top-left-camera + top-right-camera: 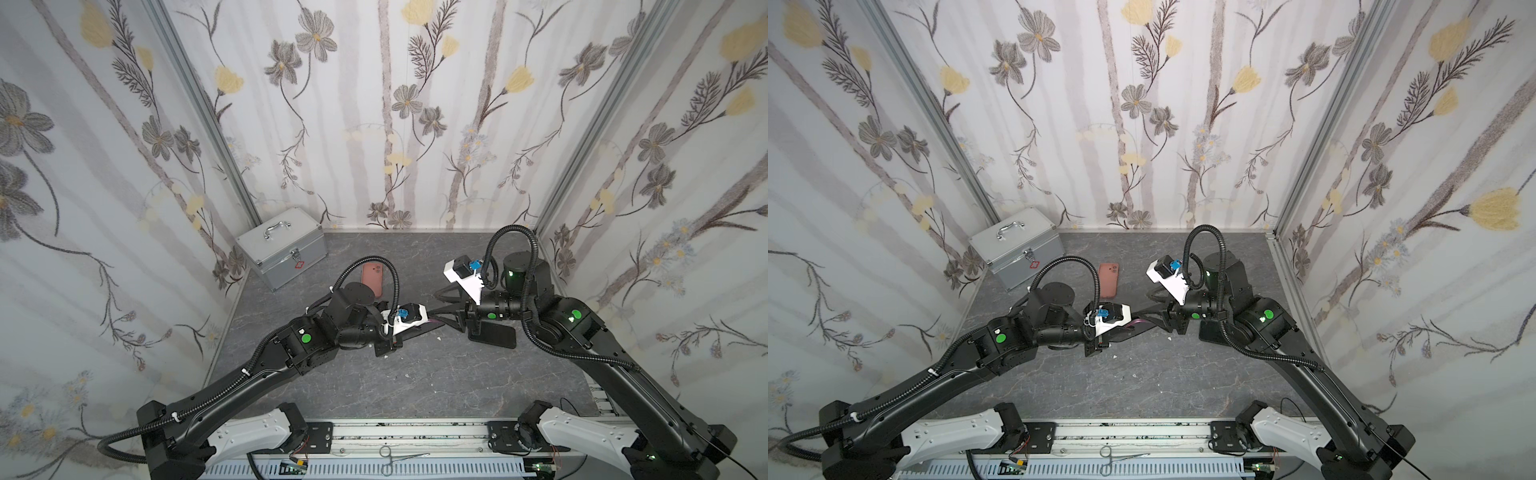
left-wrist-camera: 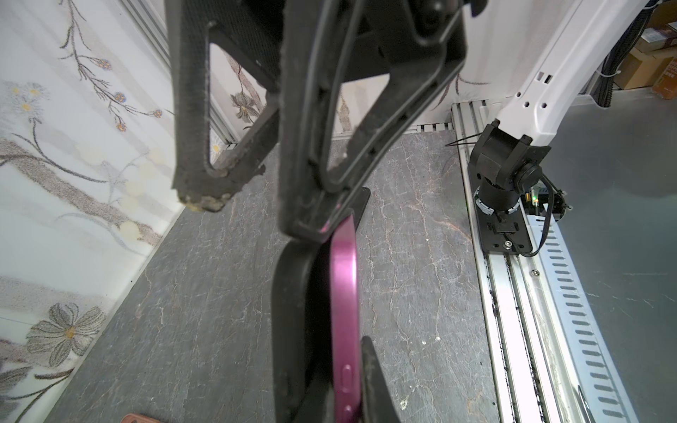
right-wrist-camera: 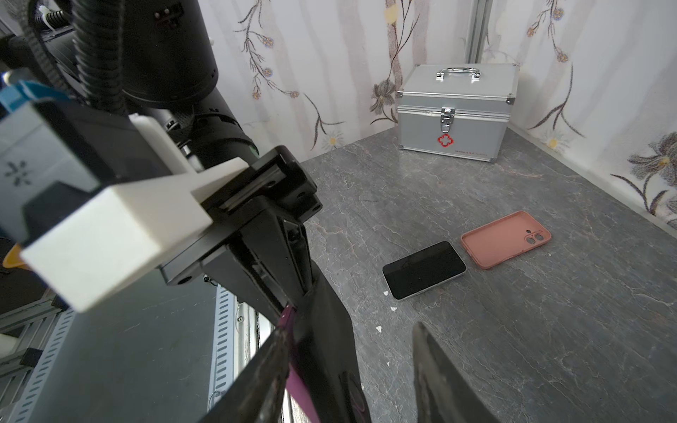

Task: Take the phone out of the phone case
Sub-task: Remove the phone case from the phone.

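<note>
Magenta metal-framed phone (image 2: 344, 293) is up off the bench, held mid-workspace where the two arms meet. Its black soft phone case (image 3: 329, 348) lies flat against it. The phone's long edge with the side buttons is bare in the left wrist view. Can't tell how much of the phone is seated in the case.

Left end effector (image 3: 289, 301): clamped hard on one end of the phone-and-case stack, jaws almost together.

Right end effector (image 3: 350, 327): jaws partway apart, straddling the opposite end. One finger (image 3: 271, 366) touches the magenta edge. The other finger (image 3: 439, 381) stands clear of the black case, with bench showing through the gap. No grip there.

Elsewhere on the grey marbled bench (image 1: 415, 382):
- Salmon-pink silicone phone case (image 3: 505, 238), lying flat with its cavity up, towards the back.
- Black-screened phone with a pale rim (image 3: 424, 269), face up, just beside the pink case and not touching it.
- Silver aluminium box with handle, latch and red cross (image 1: 282, 247), closed, in the back left corner close to the wall.
- Steel forceps (image 1: 399, 457) on the front rail between the two arm bases.
</note>
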### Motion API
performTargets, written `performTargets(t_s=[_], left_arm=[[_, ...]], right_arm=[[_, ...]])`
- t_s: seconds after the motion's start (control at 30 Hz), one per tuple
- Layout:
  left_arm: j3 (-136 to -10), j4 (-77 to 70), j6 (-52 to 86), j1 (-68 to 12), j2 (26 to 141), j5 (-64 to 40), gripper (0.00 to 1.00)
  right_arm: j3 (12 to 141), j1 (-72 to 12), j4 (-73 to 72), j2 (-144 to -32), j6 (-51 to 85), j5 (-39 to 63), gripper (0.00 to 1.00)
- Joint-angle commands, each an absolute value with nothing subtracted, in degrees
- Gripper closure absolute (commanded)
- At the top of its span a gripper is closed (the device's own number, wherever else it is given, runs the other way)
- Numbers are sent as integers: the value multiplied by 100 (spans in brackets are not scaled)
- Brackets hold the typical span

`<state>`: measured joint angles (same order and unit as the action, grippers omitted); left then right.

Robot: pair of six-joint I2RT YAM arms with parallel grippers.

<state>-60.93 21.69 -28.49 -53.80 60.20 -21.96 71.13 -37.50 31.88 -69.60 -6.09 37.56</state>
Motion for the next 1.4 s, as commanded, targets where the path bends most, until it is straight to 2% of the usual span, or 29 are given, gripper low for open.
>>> performTargets(t_s=[0.0, 0.2, 0.6, 0.7, 1.0, 1.37], left_arm=[[-6172, 1995, -3001, -5390, 6014, -2190, 100], [-6166, 1995, -2998, -5403, 6047, -2206, 100], [-6158, 1997, -3031, -5414, 5995, -2048, 100], [-6146, 1989, -3023, -5421, 5970, -2065, 100], [-6201, 1960, -2988, -5425, 6002, -2200, 100], [-6170, 1925, -2979, -5430, 5992, -2035, 100]], right_arm=[[7123, -3780, 3277, -7021, -850, 3898, 45], [7088, -3788, 3278, -7083, -871, 3813, 46], [6902, -3784, 3320, -7285, -985, 2966, 46], [6821, -3773, 3349, -7338, -1133, 3145, 46], [6548, -3720, 3348, -7533, -1924, 4508, 48], [6588, -3718, 3294, -7569, -1838, 4986, 66]])
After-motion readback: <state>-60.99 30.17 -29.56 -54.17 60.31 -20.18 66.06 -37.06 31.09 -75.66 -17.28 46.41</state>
